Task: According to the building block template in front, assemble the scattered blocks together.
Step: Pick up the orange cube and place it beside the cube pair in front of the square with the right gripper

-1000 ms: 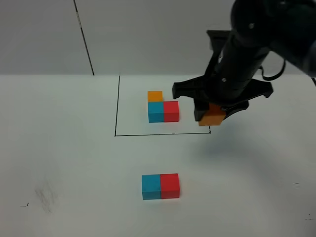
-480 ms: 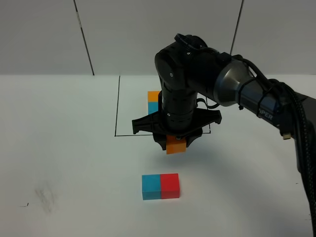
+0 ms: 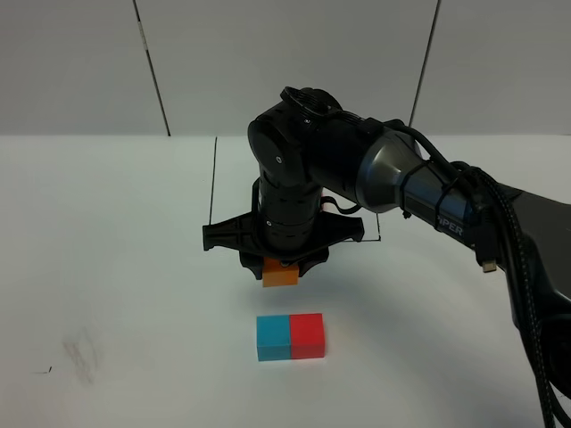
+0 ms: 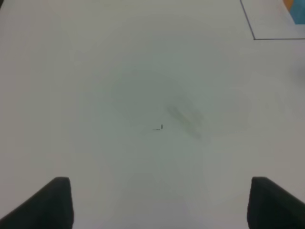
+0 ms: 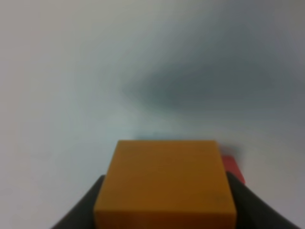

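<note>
since a sec ago we saw the right gripper (image 3: 282, 267) swing left & nearer the cam, clamped on the orange cube (image 3: 280, 275), held in the air just behind the joined blue cube (image 3: 272, 337) & red cube (image 3: 308, 334); left gripper (image 4: 159, 202) jaws wide apart.

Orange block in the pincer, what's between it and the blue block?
Nothing: in the high view only bare white table shows between the orange block and the blue block.
</note>
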`<control>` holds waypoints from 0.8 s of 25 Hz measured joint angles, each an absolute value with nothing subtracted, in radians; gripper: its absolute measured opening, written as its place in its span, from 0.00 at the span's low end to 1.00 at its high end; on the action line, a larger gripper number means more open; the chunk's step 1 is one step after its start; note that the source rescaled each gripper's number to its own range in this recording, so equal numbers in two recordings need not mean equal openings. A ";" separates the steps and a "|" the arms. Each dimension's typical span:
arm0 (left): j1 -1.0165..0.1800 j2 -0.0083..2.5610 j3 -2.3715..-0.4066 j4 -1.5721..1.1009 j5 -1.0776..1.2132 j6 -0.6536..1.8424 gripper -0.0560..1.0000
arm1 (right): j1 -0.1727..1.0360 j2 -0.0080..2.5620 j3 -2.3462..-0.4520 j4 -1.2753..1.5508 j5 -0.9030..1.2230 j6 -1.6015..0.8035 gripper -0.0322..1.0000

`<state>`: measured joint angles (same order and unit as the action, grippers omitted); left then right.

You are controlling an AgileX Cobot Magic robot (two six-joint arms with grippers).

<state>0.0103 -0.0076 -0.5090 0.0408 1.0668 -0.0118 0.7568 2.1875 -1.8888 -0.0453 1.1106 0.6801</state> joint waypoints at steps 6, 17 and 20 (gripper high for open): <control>0.010 -0.008 -0.509 0.063 1.067 -0.012 0.80 | 0.755 2.262 -1.962 -0.039 1.161 0.683 0.06; 0.010 -0.008 -0.509 0.104 1.067 -0.012 0.80 | 0.750 2.383 -2.149 -0.060 1.207 0.693 0.06; 0.010 -0.008 -0.509 0.104 1.067 -0.012 0.80 | 0.735 2.383 -2.146 -0.059 1.207 0.701 0.06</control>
<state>0.0103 -0.0076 -0.5090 0.1036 1.0668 -0.0118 0.7349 2.3830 -2.1457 -0.0591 1.2071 0.7011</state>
